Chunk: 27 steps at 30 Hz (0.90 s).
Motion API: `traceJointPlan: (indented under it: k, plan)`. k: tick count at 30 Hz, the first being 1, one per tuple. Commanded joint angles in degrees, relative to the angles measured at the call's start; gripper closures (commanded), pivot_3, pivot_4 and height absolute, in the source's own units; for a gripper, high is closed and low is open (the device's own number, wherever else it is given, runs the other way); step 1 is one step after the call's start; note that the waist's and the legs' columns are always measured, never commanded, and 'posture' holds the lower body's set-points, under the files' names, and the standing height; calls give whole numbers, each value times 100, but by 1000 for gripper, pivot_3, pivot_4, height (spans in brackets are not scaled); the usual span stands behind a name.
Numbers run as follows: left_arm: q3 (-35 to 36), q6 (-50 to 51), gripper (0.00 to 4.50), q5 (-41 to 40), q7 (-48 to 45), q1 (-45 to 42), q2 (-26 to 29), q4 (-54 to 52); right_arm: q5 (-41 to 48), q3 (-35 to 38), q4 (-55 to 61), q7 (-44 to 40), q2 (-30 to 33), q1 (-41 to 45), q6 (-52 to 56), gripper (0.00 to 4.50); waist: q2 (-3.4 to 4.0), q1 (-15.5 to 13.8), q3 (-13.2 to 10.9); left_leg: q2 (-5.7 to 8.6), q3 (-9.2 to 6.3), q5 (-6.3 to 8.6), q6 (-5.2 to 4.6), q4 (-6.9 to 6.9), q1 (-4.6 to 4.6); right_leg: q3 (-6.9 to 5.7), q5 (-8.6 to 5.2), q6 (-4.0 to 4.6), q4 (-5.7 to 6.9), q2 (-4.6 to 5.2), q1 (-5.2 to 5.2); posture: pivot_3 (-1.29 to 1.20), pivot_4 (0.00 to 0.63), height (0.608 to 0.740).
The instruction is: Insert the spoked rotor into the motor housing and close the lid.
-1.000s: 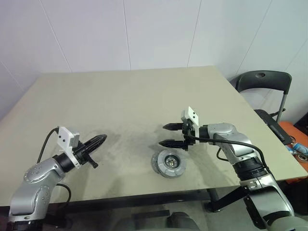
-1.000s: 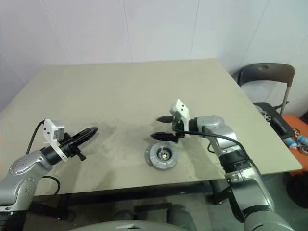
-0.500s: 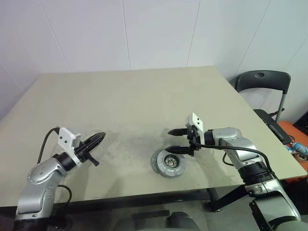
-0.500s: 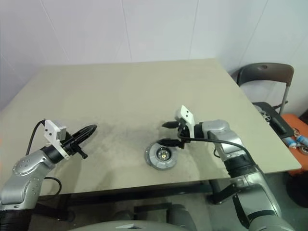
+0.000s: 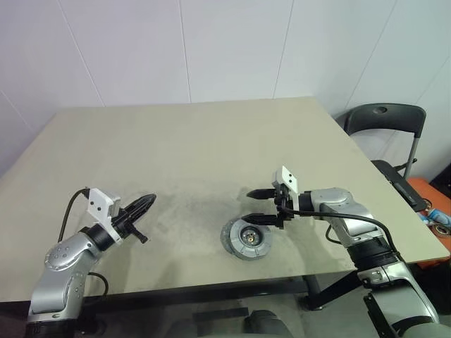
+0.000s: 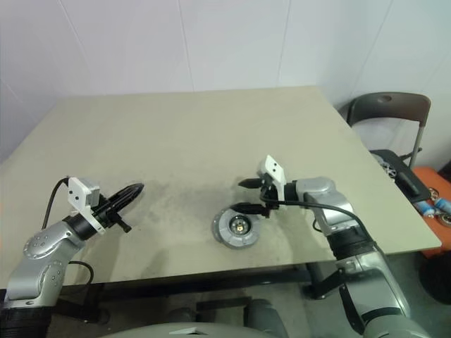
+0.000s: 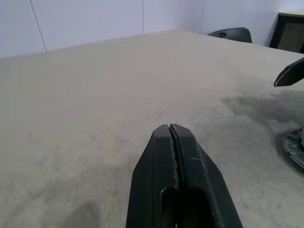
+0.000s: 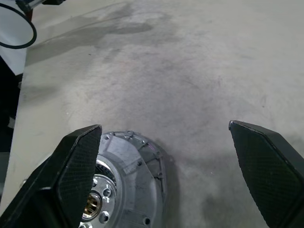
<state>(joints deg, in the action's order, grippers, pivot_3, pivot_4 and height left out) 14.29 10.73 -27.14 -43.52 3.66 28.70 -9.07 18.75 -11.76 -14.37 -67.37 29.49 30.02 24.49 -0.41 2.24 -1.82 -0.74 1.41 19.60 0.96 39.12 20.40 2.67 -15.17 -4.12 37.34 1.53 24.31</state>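
Near the table's front edge lies a round grey lid (image 5: 247, 239) with a lobed edge, seated on the motor housing, whose darker rim (image 5: 226, 239) peeks out on its left. A shiny hub shows through the lid's centre hole (image 8: 92, 204). The spoked rotor is hidden. My right gripper (image 5: 251, 205) hovers just above and behind the lid, open wide, pointing left, with nothing between its fingers (image 8: 71, 175). Far to the left, my left gripper (image 5: 150, 200) hangs over bare table, shut and empty, its fingers (image 7: 169, 142) pressed together.
The beige table (image 5: 190, 141) is bare apart from the motor, with a dark smudge (image 5: 183, 211) between the grippers. A black chair (image 5: 384, 120) stands off the right edge, and an orange item (image 5: 437, 201) sits further right. A white wall is behind.
My right gripper has sunk slightly and drawn a little to the right, staying open. The left gripper has kept its place, shut.
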Motion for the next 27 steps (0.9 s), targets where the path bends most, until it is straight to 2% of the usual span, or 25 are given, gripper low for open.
traceJointPlan:
  k: [1,12,27]
  plan:
    - [49,-103,4454,-22,1,-161,18,-29,51,263,-125,72,-96,257,-130,0,0,0,0,0,0,0,0,1,0,0,0,0,1,0,0,0,0,740]
    - [101,-51,4454,-68,25,-263,-3,85,-78,360,-824,163,-217,486,-447,0,0,3,2,0,1,0,0,4,-1,0,0,0,7,0,0,0,0,740]
    - [84,122,4454,-165,90,-351,-36,128,-55,466,-1041,137,-179,472,-586,0,0,7,2,0,1,-1,1,6,-3,1,1,1,14,1,0,0,0,740]
